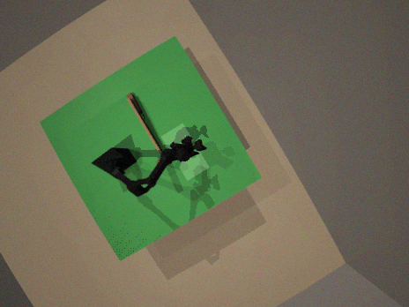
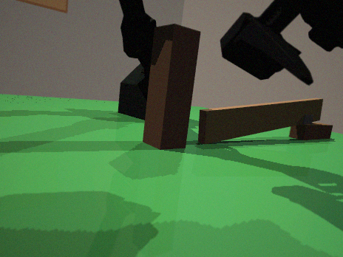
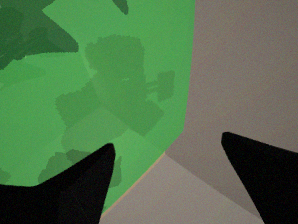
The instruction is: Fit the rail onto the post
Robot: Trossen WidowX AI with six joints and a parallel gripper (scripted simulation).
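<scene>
The long wooden rail (image 1: pixel 145 126) (image 2: pixel 259 120) slopes down from the low footboard block (image 2: pixel 314 132), where the grey bracket (image 2: pixel 307 120) holds its far end. Its near end is down on the table, a small gap short of the upright wooden post (image 2: pixel 178 88). The post's pegs and the rail's holes do not show. My gripper (image 1: pixel 194 146) (image 3: pixel 169 144) is open and empty, in the air off to one side of the rail. In the exterior view one finger (image 2: pixel 292 55) shows, above the rail's height.
The arm's dark base (image 1: pixel 115 160) stands on the green mat (image 1: pixel 211 110) (image 2: pixel 92 162), left of the rail in the top view. The arm passes over the rail's near end and hides the post area there. The wrist view shows shadows and the mat's edge, without rail or post.
</scene>
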